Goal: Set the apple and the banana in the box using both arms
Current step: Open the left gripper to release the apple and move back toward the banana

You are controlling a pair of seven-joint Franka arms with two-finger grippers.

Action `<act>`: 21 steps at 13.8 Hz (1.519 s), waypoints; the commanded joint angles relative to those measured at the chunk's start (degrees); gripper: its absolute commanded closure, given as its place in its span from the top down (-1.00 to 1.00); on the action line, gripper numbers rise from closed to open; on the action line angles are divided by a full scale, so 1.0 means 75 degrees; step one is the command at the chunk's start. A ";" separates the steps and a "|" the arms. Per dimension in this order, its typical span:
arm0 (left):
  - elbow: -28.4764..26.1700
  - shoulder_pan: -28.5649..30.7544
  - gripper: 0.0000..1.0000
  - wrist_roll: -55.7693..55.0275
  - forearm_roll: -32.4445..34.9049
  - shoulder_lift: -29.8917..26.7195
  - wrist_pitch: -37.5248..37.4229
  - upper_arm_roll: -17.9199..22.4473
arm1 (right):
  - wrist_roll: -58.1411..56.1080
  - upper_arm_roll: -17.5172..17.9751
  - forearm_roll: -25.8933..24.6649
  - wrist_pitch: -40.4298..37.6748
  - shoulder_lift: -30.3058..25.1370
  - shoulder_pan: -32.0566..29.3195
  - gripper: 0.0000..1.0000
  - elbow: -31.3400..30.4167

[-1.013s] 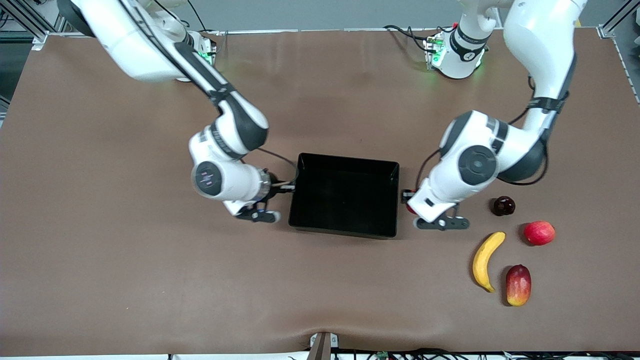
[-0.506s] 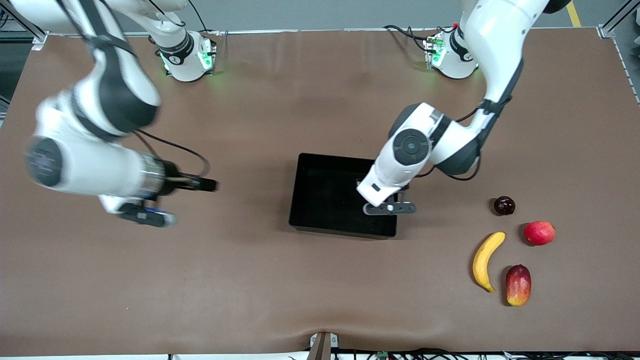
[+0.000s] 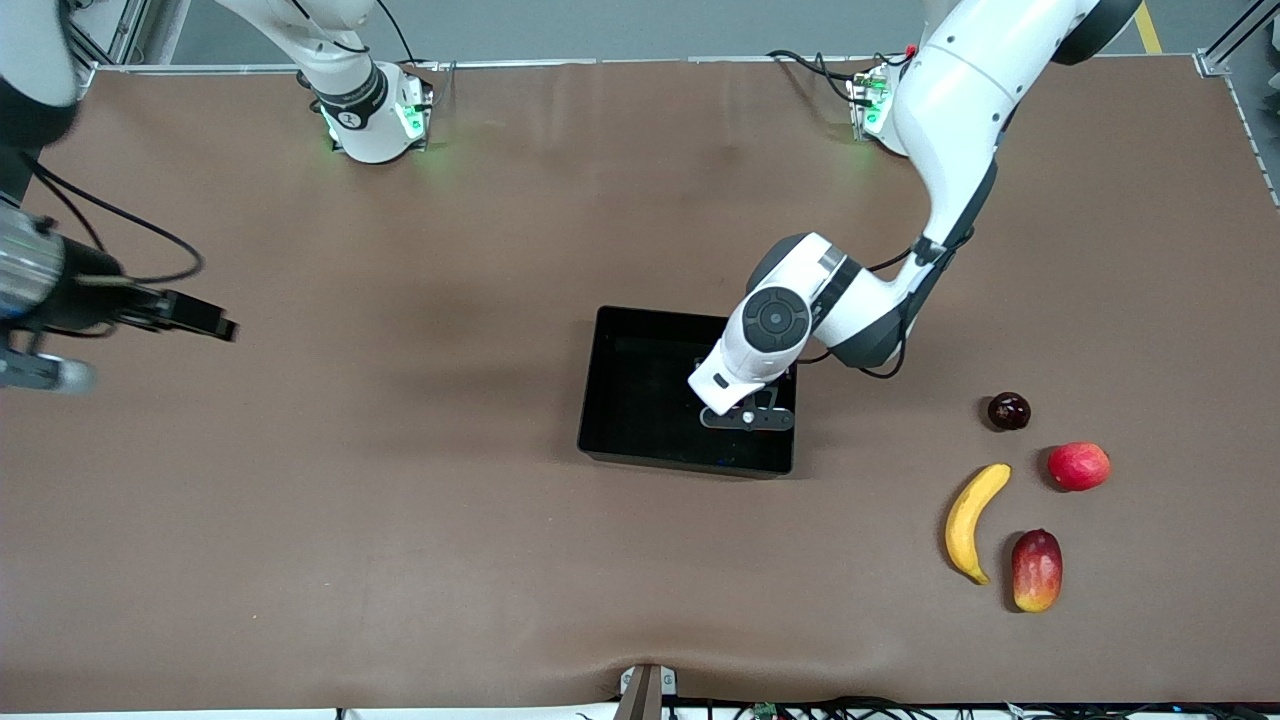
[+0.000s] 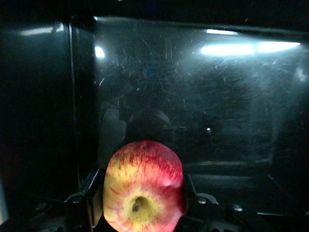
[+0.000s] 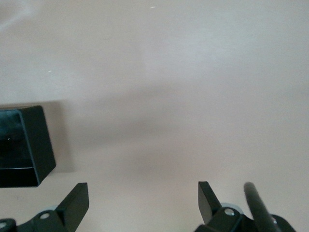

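Over 1 box [image 3: 640, 440]: 1 clamped apple [image 4: 143, 186].

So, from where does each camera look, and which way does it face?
Front view: high across the table, facing both white arms; glossy black plastic tray, curved yellow banana.
Left wrist view: over that tray; left hand holds small red-yellow apple.
Right wrist view: over brown table; open right hand.
All share the tray.

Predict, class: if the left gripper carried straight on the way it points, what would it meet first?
Probably the floor of the black box: the left gripper, holding the apple, points down into it.
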 commanded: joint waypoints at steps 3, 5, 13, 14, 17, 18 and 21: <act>0.0053 -0.0067 0.99 -0.0003 0.0182 0.0098 0.0039 0.0035 | -0.1654 -0.2246 0.0048 -0.1300 -0.0601 0.1145 1.00 0.0479; 0.0088 -0.0067 1.00 -0.0038 0.0182 -0.0030 -0.0008 0.0035 | -0.1775 -0.2801 0.0048 -0.1511 -0.1024 0.1336 1.00 0.0304; 0.1270 0.1103 1.00 0.0474 -0.0018 -0.1180 -0.2020 -0.0001 | -0.1787 -0.2802 -0.0152 -0.1149 -0.1811 0.1394 1.00 -0.0693; 0.1307 0.1314 1.00 0.0976 0.0040 -0.1180 -0.2070 0.0023 | -0.1787 -0.2791 -0.0117 -0.1126 -0.1811 0.1406 1.00 -0.0693; 0.1331 0.2110 1.00 0.2790 -0.0006 -0.1145 -0.2070 0.0046 | -0.1799 -0.2779 -0.0070 -0.1009 -0.1811 0.1604 1.00 -0.0693; 0.1342 0.2368 1.00 0.3482 -0.0006 -0.1098 -0.2059 0.0058 | -0.1799 -0.2767 -0.0070 -0.1008 -0.1811 0.1640 1.00 -0.0705; 0.1331 0.3025 1.00 0.5125 0.0029 -0.0794 -0.1756 0.0081 | -0.1834 -0.2755 -0.0070 -0.1008 -0.1811 0.1757 1.00 -0.0705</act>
